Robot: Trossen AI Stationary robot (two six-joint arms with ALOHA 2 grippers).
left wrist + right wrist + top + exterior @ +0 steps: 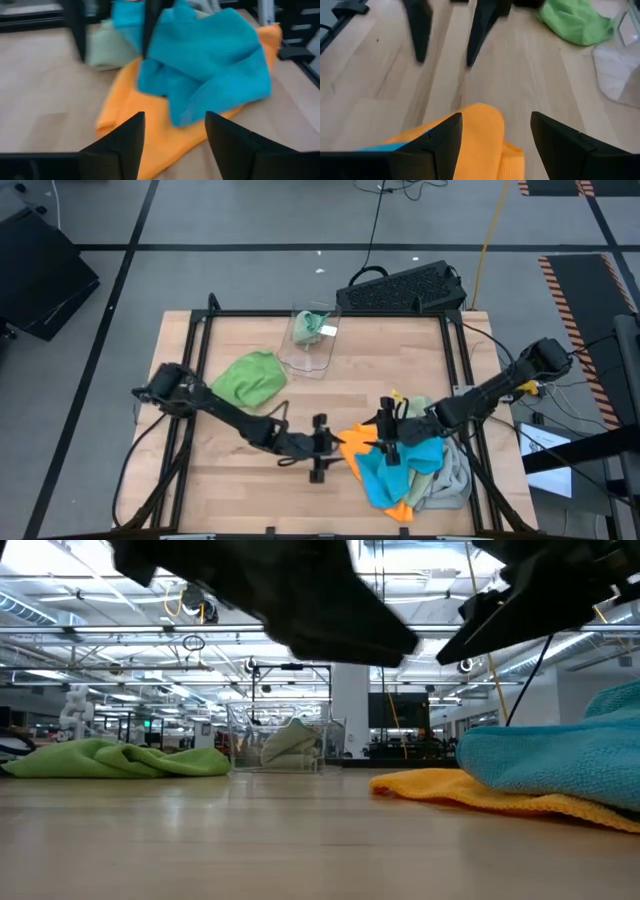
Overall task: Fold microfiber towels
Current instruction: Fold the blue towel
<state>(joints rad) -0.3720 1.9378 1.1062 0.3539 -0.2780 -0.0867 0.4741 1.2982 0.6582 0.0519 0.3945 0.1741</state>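
Two open, empty grippers face each other over our table's near edge: left gripper [318, 448] has the orange towel [360, 442] at its three o'clock, while right gripper [388, 430] hovers above that towel and the blue towel [395, 470], so it looks nearer. Farther back, at roughly eleven o'clock, lie the bright green towel [250, 378] and a clear bin [312, 338] holding what seems a sage towel [313, 326].

Your left arm reaches in low from the left side, bent at the elbow; your left gripper [322, 448] sits near the middle of the table, and its two fingers [117, 147] are spread apart, holding nothing; your right arm stretches in from the right; your right gripper [386, 435] faces it with fingers [440, 142] wide apart too.
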